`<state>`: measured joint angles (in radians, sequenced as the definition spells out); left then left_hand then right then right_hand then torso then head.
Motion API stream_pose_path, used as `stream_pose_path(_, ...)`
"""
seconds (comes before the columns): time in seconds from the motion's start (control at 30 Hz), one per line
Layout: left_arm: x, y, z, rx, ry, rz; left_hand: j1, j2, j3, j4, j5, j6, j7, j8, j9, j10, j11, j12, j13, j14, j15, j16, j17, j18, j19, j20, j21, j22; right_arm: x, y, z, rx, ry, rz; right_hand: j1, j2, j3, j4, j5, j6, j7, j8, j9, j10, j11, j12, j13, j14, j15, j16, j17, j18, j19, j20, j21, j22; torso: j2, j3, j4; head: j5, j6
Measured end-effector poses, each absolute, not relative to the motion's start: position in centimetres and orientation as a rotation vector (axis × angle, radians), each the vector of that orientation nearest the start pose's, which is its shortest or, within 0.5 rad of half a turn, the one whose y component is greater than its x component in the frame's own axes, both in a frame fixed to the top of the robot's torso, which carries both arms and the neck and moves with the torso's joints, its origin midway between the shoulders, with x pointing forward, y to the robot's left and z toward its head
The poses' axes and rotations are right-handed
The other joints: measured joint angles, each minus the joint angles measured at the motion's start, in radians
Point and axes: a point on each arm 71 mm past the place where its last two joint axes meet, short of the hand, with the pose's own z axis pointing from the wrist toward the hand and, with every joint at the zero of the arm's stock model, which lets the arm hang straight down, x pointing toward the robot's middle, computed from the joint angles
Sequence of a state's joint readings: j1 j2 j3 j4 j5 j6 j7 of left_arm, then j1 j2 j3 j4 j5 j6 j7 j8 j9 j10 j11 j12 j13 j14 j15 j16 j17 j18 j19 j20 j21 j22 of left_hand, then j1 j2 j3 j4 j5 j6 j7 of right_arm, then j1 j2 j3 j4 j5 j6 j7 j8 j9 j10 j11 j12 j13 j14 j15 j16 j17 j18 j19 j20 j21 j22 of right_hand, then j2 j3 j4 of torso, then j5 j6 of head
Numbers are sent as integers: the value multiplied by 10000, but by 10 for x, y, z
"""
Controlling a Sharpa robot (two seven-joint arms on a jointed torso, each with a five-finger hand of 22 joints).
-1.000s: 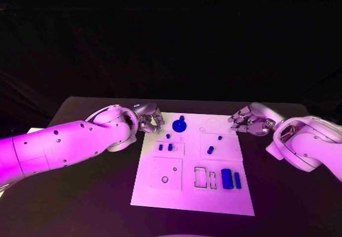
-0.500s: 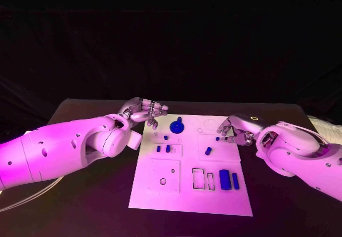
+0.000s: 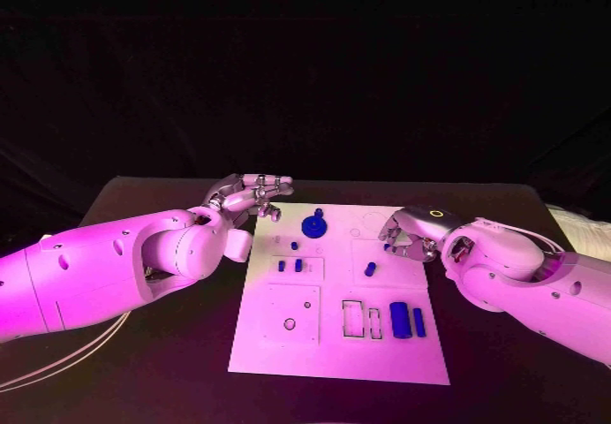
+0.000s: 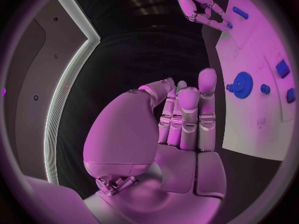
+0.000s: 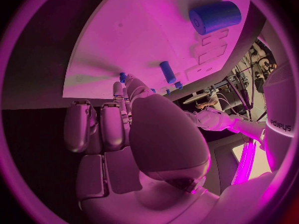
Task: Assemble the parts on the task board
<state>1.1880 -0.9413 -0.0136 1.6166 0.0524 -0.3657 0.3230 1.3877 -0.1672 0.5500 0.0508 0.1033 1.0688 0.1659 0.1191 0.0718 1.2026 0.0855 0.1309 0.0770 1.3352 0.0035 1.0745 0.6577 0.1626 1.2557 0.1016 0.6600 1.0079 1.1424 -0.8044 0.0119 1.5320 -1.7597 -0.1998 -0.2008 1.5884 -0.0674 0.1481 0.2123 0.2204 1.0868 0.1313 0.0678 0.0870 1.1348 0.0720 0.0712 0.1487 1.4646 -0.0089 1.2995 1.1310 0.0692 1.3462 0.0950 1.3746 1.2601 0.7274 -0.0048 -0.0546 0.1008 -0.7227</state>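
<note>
The white task board (image 3: 337, 349) lies in the middle of the black table. A blue gear (image 3: 317, 226) sits near its far edge, with small blue pegs (image 3: 291, 264) in front of it. A blue cylinder (image 3: 400, 319) and a thin bar (image 3: 419, 322) lie beside two slots (image 3: 365, 319). My left hand (image 3: 255, 193) hovers off the board's far left corner with straight fingers and holds nothing (image 4: 181, 119). My right hand (image 3: 405, 234) reaches over the board's right edge. Its fingertips (image 5: 124, 84) are at a small blue peg (image 5: 122, 77); whether they grip it is hidden.
Another blue peg (image 3: 369, 269) stands mid-board, close to my right hand. In the left wrist view the gear (image 4: 241, 84) lies on the board (image 4: 249, 119) beside my left fingers, with my right hand (image 4: 196, 5) farther off. Black table surrounds the board.
My right hand has come in from off the board's right side to the small peg at its edge. My left hand has risen and straightened its fingers near the far left corner.
</note>
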Motion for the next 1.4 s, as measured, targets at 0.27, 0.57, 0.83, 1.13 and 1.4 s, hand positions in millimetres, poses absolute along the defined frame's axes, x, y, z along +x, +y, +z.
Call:
stream_pose_path(0.27,474,237,-174,-12653,14024,-14845,0,0,-40,11,0,-1,0,0,-1,0,0,0,9,0,0,0,-11,-1,0,0,0,0,479,-176,-200,-4219,16918,4385,0,0,56,0,-20,0,-1,0,-8,0,0,0,-74,0,0,0,0,0,0,0,0,-9,-2,3,8,-6,-50)
stream_pose_path(0.57,474,238,-174,-12749,13968,-14841,1,0,-66,-14,0,-1,0,0,-1,-1,0,47,8,-36,-36,0,-27,-1,0,0,-39,-26,480,-174,-201,-4371,17036,4226,-39,-39,331,-6,-136,53,-54,1,0,112,-5,2,-251,0,0,0,1,0,0,0,0,-9,-9,12,-2,2,-62)
stream_pose_path(0.83,473,238,-174,-12784,13962,-14848,1,0,-93,-42,0,-2,0,-1,-1,-2,1,47,7,-37,-37,0,-42,-1,1,0,-58,-31,482,-172,-202,-4398,17026,4172,-41,233,1137,-225,-1214,605,-171,136,112,732,-155,117,-453,21,-96,0,75,-1,59,-58,0,113,-10,13,2,7,-78)
stream_pose_path(1.13,473,238,-174,-12802,13957,-14843,45,44,-120,-69,0,-2,0,-1,-2,-2,1,47,6,-37,-37,0,-54,-1,0,0,-58,-52,482,-171,-202,-4363,16988,4154,-172,362,1721,-436,-1437,667,-197,155,199,930,-183,104,-590,2,-146,0,78,0,94,-93,0,155,-15,12,1,13,-107)
stream_pose_path(1.4,474,239,-174,-12820,13948,-14812,45,44,-149,-98,0,-2,0,-1,-2,-2,1,47,6,-36,-37,-31,-76,-1,1,0,-95,-66,478,-174,-203,-4227,16872,4195,-376,317,2112,-622,-1489,701,-162,80,199,1008,-175,31,-688,2,-146,0,77,0,94,-93,42,189,-16,11,2,-1,-100)
